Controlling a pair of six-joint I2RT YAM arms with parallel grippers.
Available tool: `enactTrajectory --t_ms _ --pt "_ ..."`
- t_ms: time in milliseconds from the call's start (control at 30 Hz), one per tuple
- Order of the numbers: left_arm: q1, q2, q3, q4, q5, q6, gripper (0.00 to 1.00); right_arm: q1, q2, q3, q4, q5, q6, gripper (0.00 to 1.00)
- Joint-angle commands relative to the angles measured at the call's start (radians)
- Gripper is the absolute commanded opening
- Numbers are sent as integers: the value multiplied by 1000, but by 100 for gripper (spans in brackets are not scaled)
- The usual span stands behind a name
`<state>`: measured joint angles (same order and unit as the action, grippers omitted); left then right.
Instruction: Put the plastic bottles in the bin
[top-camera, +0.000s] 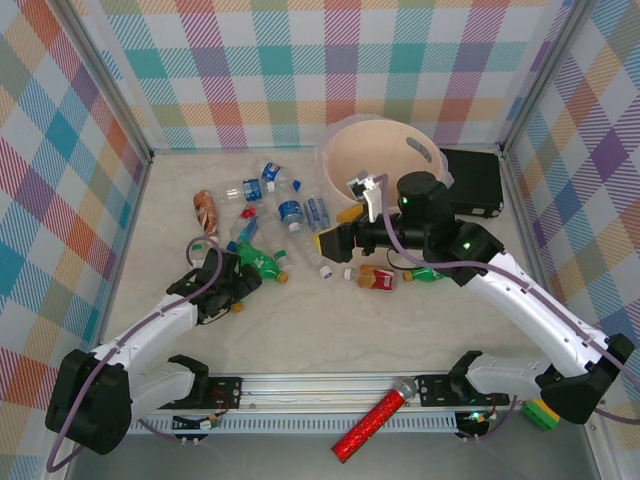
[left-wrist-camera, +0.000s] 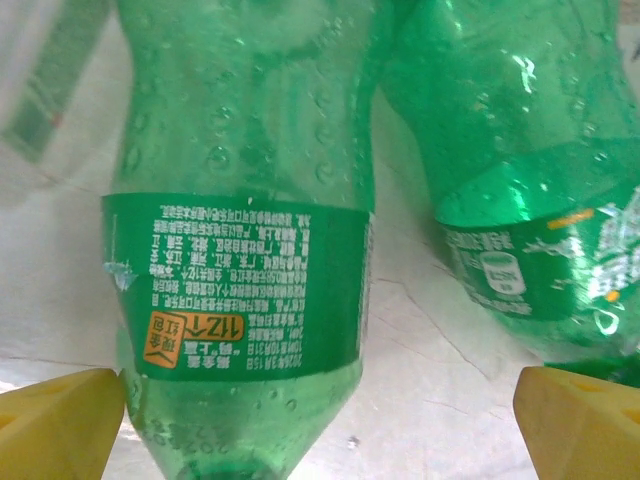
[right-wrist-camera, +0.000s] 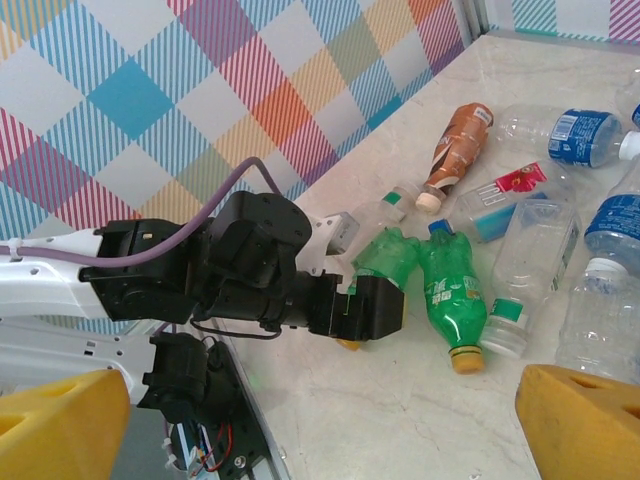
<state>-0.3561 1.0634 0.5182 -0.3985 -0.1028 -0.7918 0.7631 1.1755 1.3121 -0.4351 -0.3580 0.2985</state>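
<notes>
Left gripper (left-wrist-camera: 320, 430) gapes wide astride a green bottle (left-wrist-camera: 240, 250) on the table (left-wrist-camera: 420, 380). Its label bears small Chinese print and an orange tag, apparently "112". A second green bottle (left-wrist-camera: 520, 200) lies just beside. Right gripper (top-camera: 341, 228) hangs wide and empty near the bin (top-camera: 380, 150) at the back.

Green bottles (left-wrist-camera: 240, 160); beige bin (top-camera: 365, 155); pastel plaid walls (top-camera: 300, 60).
</notes>
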Motion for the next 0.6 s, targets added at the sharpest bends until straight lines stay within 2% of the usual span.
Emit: enactTrajectory --t_ms 0,300,567 --pt "11 4 0 19 64 12 100 8 4 33 4 11 -10 99" --pt "19 30 103 -131 -73 78 100 11 -35 -2 -5 45 -39 99" --pt "72 124 153 -137 -50 116 93 10 -81 -29 -22 68 -65 99"
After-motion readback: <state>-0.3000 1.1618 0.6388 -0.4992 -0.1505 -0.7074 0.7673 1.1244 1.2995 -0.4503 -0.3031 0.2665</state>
